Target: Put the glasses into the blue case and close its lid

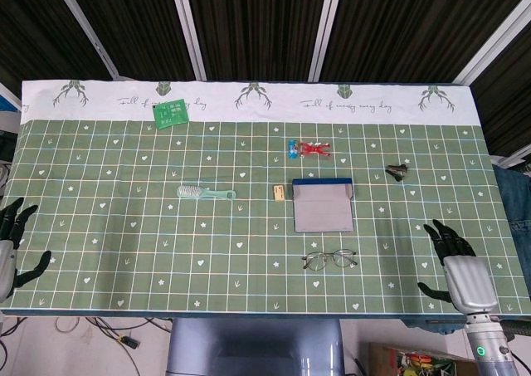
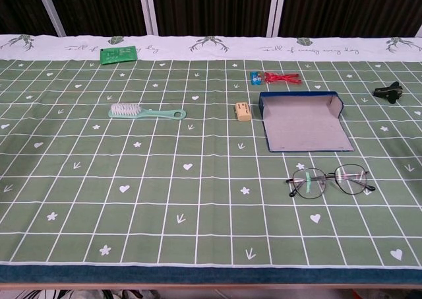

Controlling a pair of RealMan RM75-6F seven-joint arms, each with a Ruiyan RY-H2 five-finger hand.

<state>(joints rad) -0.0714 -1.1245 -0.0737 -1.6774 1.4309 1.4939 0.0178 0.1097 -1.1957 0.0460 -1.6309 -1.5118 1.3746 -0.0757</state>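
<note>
The thin-framed glasses [image 1: 329, 260] [image 2: 329, 181] lie flat on the green cloth just in front of the blue case [image 1: 323, 206] [image 2: 303, 121]. The case stands open, its grey inside facing up and its blue wall at the far side. My right hand [image 1: 459, 271] hovers at the table's right front corner, fingers spread and empty, well to the right of the glasses. My left hand [image 1: 10, 245] hangs at the far left edge, fingers apart, holding nothing. Neither hand shows in the chest view.
A mint brush [image 1: 206, 192] [image 2: 146, 112] lies left of centre, and a small tan block [image 1: 280, 193] [image 2: 242, 111] sits beside the case. A red and blue toy [image 1: 308, 149] [image 2: 275, 78], a black clip [image 1: 397, 172] [image 2: 388, 92] and a green card [image 1: 171, 112] [image 2: 118, 53] lie further back.
</note>
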